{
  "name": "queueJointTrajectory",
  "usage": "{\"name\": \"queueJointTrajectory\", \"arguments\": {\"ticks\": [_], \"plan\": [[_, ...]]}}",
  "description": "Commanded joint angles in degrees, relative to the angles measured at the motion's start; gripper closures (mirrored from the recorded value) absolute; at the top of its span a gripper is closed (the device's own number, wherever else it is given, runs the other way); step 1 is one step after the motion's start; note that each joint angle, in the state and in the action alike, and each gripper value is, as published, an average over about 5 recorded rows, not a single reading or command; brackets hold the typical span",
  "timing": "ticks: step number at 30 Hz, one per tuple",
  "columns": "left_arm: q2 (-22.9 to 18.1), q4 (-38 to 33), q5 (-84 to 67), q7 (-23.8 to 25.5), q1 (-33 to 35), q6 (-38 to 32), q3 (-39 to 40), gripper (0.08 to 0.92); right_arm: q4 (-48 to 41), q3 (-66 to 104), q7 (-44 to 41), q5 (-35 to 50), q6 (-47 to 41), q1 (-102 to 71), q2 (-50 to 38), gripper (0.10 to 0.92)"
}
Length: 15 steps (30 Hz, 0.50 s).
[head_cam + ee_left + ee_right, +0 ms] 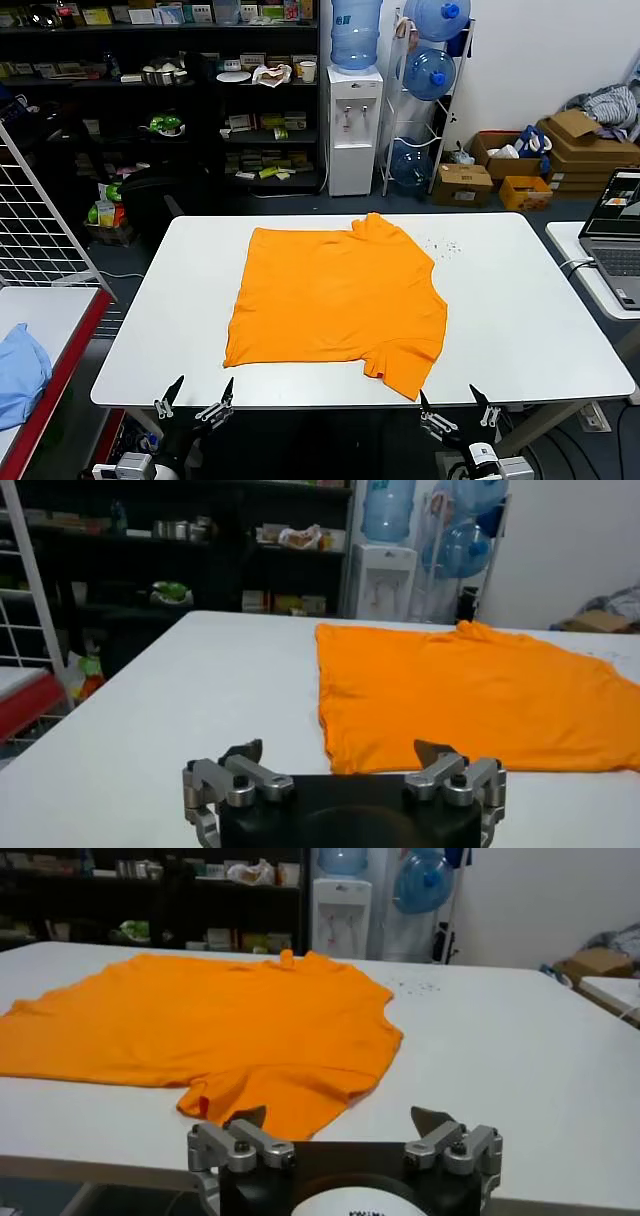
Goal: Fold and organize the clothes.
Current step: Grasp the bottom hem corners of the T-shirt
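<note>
Soft, matt orange cloth T-shirt [335, 300] lies on a smooth, faintly glossy white table [520, 300]; at six o'clock, left gripper [192, 396] and right gripper [458, 410] show black-tipped metal fingers.

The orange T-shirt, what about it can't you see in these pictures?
- Orange T-shirt: any print is unseen; only plain fabric faces up in every view.
- Left wrist view: the picture's edge cuts off the shirt's right side.
- Small specks on the white table: too tiny to identify.
</note>
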Motion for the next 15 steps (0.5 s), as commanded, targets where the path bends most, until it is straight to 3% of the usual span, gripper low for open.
{"name": "queueJointTrajectory", "arguments": {"ticks": [1, 6, 15], "plan": [[0.05, 0.15, 0.11, 0.00, -0.42, 0.06, 0.14, 0.079, 0.35, 0.21, -0.14, -0.53, -0.03, -0.26, 0.20, 0.104], [-0.31, 1.98, -0.50, 0.93, -4.11, 0.94, 1.96, 0.079, -0.70, -0.51, 0.51, 0.23, -0.72, 2.34, -0.15, 0.104], [-3.92, 10.11, -0.80, 0.61, -16.68, 4.01, 8.15, 0.079, -6.11, -5.18, 2.31, -0.80, -3.71, 10.47, 1.53, 0.104]]}}
